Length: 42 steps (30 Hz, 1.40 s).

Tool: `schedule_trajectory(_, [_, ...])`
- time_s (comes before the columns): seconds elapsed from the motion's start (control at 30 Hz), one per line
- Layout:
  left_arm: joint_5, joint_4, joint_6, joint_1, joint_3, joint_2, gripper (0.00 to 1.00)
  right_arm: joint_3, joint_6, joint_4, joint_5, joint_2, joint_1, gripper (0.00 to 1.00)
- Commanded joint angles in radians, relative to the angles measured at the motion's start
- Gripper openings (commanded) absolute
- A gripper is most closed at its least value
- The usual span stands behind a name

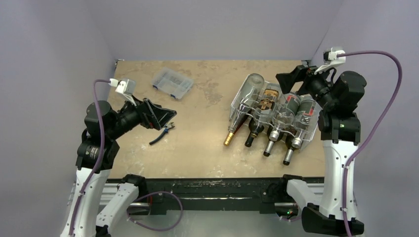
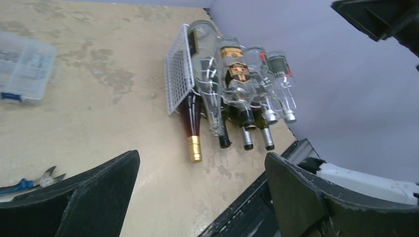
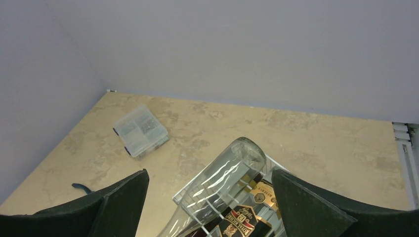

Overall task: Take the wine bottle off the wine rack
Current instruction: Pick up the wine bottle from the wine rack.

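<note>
Rack: the wine rack (image 2: 178, 69) is white wire and stands on the right half of the worktop (image 1: 207, 148), with its mesh side facing left.
Rack contents: bottles lie in two layers, bases toward the far wall and necks toward the near edge at the bottom of the top view.
Upper layer: a clear bottle (image 1: 250, 91) lies at the left end, a labelled bottle (image 1: 269, 98) beside it, then two with silver caps.
Wine bottle: the wine bottle (image 2: 191, 121) is dark red with a gold foil cap. It lies in the lower layer at the left end, under the clear bottle, with its neck sticking out of the rack.
Box: a clear plastic box (image 1: 172, 83) sits at upper left centre, lid shut, with blue latches. What is in its compartments is too small to tell.
Pliers: the pliers (image 1: 162, 134) lie flat at the left.
Left tool: the left tool (image 1: 168, 118) has its jaws wide and holds nothing. It hangs high above the pliers, well apart from the rack.
Right tool: the right tool (image 1: 284, 83) has its jaws wide and holds nothing. It hovers over the rack's far right corner, above the bottle bases.
Edges: the rack is near the right edge, and grey walls close in on the left, far and right sides.
Open room: bare beige surface lies mid-frame between the pliers and the rack.
Labels: the labelled bottle's label is black and gold, and the next two bottles carry red and dark labels. The writing is too small to read.
</note>
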Motion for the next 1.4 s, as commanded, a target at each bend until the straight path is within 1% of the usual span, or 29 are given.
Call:
schedule_trajectory(0.0, [-0.022, 0.045, -0.033, -0.128, -0.001, 0.012, 0.98, -0.028, 0.038, 0.003, -0.032, -0.033, -0.014, 0.99])
schedule_trajectory(0.1, [-0.066, 0.038, -0.039, -0.192, -0.007, 0.03, 0.98, -0.049, 0.004, 0.003, -0.066, -0.042, -0.014, 0.99])
schedule_trajectory(0.2, [-0.088, 0.053, -0.049, -0.232, -0.013, 0.047, 0.98, -0.07, -0.067, -0.001, -0.142, -0.046, -0.016, 0.99])
schedule_trajectory(0.3, [-0.128, 0.074, -0.058, -0.283, -0.014, 0.077, 0.99, -0.086, -0.22, -0.034, -0.315, -0.047, -0.016, 0.99])
schedule_trajectory(0.4, [-0.193, 0.084, -0.055, -0.364, -0.006, 0.13, 1.0, -0.095, -0.337, -0.087, -0.406, -0.049, -0.016, 0.99])
schedule_trajectory(0.5, [-0.278, 0.086, -0.042, -0.459, 0.005, 0.196, 1.0, -0.104, -0.444, -0.151, -0.434, -0.041, -0.016, 0.99])
schedule_trajectory(0.63, [-0.374, 0.118, -0.038, -0.552, 0.023, 0.29, 1.0, -0.145, -0.564, -0.211, -0.496, -0.035, -0.016, 0.99])
schedule_trajectory(0.77, [-0.424, 0.17, -0.029, -0.609, 0.05, 0.392, 1.0, -0.192, -0.606, -0.212, -0.518, -0.028, -0.016, 0.99])
schedule_trajectory(0.9, [-0.445, 0.221, -0.015, -0.653, 0.08, 0.499, 1.0, -0.224, -0.619, -0.197, -0.531, -0.011, -0.024, 0.99])
schedule_trajectory(1.1, [-0.422, 0.263, -0.008, -0.687, 0.141, 0.632, 1.0, -0.244, -0.625, -0.192, -0.572, -0.008, -0.055, 0.99])
schedule_trajectory(1.2, [-0.445, 0.274, -0.004, -0.706, 0.164, 0.693, 1.0, -0.259, -0.625, -0.19, -0.573, -0.015, -0.059, 0.99])
schedule_trajectory(1.37, [-0.494, 0.38, -0.006, -0.729, 0.15, 0.774, 0.98, -0.267, -0.626, -0.182, -0.593, -0.016, -0.058, 0.99])
